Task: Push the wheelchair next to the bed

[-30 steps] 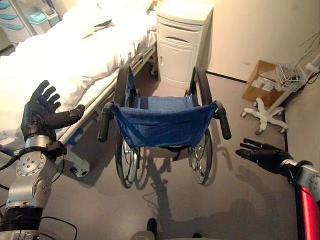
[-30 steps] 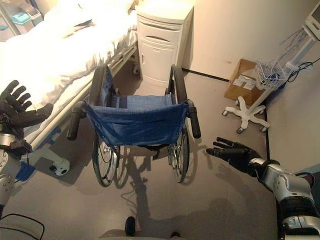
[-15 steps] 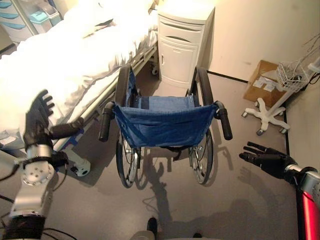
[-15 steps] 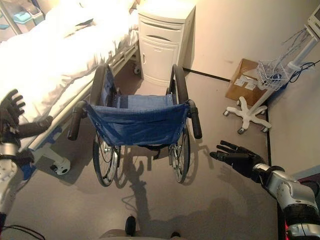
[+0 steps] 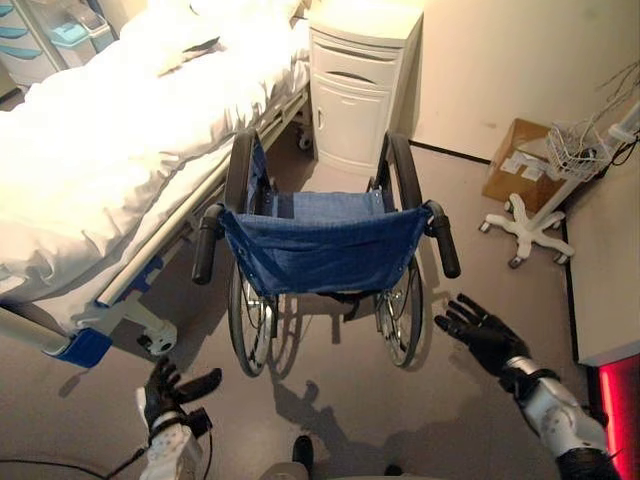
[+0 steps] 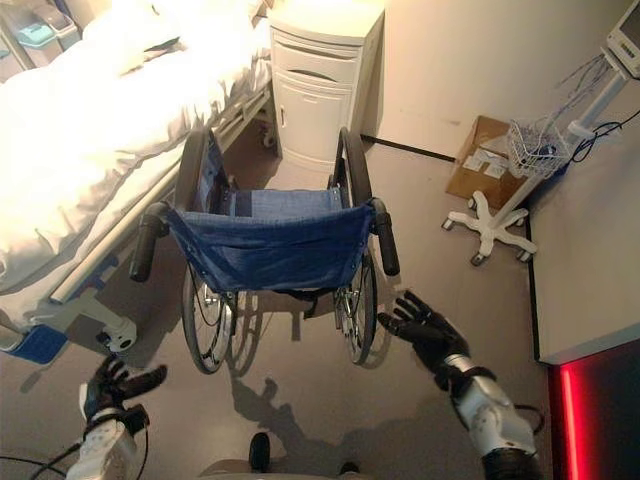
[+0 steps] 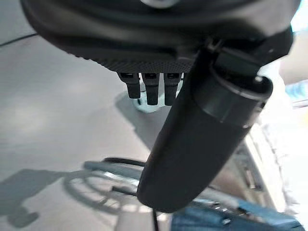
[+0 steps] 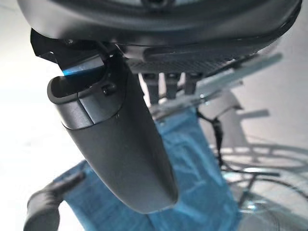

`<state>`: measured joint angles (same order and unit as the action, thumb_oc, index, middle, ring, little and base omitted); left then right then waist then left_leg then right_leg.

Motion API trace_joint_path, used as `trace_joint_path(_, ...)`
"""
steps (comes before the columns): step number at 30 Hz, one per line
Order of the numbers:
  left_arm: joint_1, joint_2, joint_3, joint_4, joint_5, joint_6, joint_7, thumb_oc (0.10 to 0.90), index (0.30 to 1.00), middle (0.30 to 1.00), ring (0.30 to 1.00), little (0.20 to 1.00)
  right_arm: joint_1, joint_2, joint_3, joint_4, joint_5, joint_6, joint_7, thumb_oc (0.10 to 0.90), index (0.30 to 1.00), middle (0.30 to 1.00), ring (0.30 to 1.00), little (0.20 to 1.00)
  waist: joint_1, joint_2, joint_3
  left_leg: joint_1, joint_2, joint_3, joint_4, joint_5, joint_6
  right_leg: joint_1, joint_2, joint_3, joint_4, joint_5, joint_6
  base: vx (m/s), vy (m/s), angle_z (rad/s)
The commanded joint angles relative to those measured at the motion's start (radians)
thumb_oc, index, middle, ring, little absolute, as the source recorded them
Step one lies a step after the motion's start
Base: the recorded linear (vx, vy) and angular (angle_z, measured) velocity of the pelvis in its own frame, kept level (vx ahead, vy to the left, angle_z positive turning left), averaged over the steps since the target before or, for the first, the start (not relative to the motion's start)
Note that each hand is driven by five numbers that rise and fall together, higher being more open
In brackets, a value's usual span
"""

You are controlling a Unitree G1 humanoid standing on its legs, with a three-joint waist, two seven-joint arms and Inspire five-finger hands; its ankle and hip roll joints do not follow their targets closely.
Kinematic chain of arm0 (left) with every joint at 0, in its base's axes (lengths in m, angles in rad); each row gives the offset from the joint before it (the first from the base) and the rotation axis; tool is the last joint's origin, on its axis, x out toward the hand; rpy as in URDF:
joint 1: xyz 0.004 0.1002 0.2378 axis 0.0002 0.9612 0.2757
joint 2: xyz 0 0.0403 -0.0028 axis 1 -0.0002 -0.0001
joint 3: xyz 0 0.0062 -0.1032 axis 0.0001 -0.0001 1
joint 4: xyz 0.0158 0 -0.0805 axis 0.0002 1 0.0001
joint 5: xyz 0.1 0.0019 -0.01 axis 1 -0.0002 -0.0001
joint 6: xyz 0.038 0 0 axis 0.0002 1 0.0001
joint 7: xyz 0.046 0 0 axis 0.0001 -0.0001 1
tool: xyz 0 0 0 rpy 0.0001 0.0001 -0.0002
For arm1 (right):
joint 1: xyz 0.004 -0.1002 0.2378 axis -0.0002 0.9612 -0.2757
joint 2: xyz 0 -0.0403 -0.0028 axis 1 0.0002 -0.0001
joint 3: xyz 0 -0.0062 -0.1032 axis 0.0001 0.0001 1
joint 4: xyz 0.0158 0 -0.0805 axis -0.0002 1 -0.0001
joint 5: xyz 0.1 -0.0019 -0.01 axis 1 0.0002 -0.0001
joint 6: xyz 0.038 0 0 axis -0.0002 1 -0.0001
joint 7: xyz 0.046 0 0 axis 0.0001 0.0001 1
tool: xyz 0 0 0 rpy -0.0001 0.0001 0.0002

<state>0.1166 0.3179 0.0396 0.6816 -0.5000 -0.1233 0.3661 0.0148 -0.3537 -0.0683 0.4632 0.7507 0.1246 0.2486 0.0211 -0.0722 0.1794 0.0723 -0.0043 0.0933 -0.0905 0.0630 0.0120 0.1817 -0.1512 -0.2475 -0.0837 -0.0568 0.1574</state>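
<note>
Blue-backed wheelchair (image 5: pixel 322 262) is gripped by neither spread-fingered hand: left hand (image 5: pixel 168 392) is below its push handle (image 5: pixel 205 243), right hand (image 5: pixel 484 334) just beside; a one-sided shove would likely swing it into the bed (image 5: pixel 110 150).

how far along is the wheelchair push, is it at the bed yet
Looks done: the wheelchair already stands beside the bed, in front of the bedside cabinet. In hand: nothing; the left hand and right hand are open, off both push handles. Left: perhaps a final nudge closer.
</note>
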Motion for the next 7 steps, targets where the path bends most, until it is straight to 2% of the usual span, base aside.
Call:
trace_joint_path(1, -0.084, 0.023, -0.001, 0.045, 0.024, -0.145, -0.038, 0.8, 0.9, 0.9, 0.9, 0.9, -0.032, -0.038, 0.016, 0.036, 0.013, -0.198, -0.026, 0.8, 0.9, 0.9, 0.9, 0.9, 0.006, 0.044, -0.068, 0.065, 0.019, 0.005, 0.011, -0.13, -0.021, -0.091, 0.003, 0.015, 0.143, -0.003, -0.002, -0.05, 0.013, -0.09)
trace_joint_path(3, -0.092, 0.0, -0.027, 0.089, -0.019, -0.158, -0.072, 0.8, 0.9, 0.9, 0.9, 0.9, -0.037, 0.007, 0.046, 0.121, 0.006, -0.246, -0.016, 0.8, 0.9, 0.9, 0.9, 0.9, 0.004, 0.048, -0.068, 0.066, 0.017, 0.005, 0.012, -0.135, -0.021, -0.093, 0.003, 0.02, 0.142, -0.004, -0.002, -0.03, 0.012, -0.08)
trace_joint_path(4, -0.092, 0.0, -0.027, 0.089, -0.019, -0.159, -0.072, 0.8, 0.9, 0.9, 0.9, 0.9, -0.038, 0.007, 0.046, 0.122, 0.006, -0.246, -0.016, 0.8, 0.9, 0.9, 0.9, 0.9, 0.004, 0.048, -0.068, 0.066, 0.017, 0.005, 0.012, -0.135, -0.021, -0.093, 0.003, 0.02, 0.143, -0.004, -0.002, -0.01, 0.012, -0.03)
trace_joint_path(7, -0.1, -0.051, -0.086, 0.164, -0.012, -0.194, -0.122, 0.8, 0.9, 0.9, 0.9, 0.9, -0.041, 0.091, 0.099, 0.255, 0.031, -0.293, -0.028, 0.8, 0.9, 0.9, 0.9, 0.9, -0.003, 0.055, -0.071, 0.067, 0.015, 0.005, 0.012, -0.14, -0.018, -0.096, 0.005, 0.036, 0.144, -0.007, -0.003, -0.01, 0.007, -0.01)
